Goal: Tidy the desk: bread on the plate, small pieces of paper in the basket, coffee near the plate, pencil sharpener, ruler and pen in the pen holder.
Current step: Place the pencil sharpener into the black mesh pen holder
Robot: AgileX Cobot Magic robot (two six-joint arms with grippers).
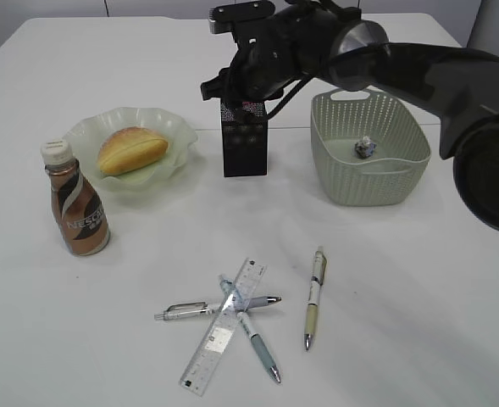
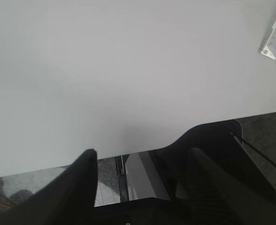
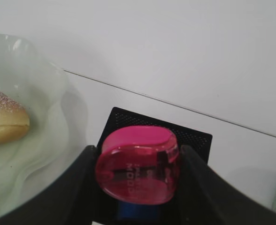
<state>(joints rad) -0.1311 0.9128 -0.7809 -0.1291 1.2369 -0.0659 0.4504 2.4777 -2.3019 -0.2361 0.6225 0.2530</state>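
My right gripper (image 1: 242, 97) reaches across to the black mesh pen holder (image 1: 244, 144) and is shut on a pink pencil sharpener (image 3: 137, 161), held just above the holder's rim (image 3: 194, 137). The bread (image 1: 132, 149) lies on the green plate (image 1: 174, 127), and the coffee (image 1: 77, 203) stands upright in front of the plate's left side. A paper wad (image 1: 365, 149) lies inside the basket (image 1: 369, 182). The ruler (image 1: 224, 326) lies across two pens (image 1: 253, 335) near the desk's front, with a third pen (image 1: 315, 297) to their right. My left gripper (image 2: 142, 154) is open and empty over the desk's edge.
The left wrist view shows bare white tabletop, with a corner of the ruler (image 2: 274, 40) at the top right. The plate's rim (image 3: 48, 117) and the bread (image 3: 4, 122) lie close to the left of the pen holder. The basket stands to the holder's right.
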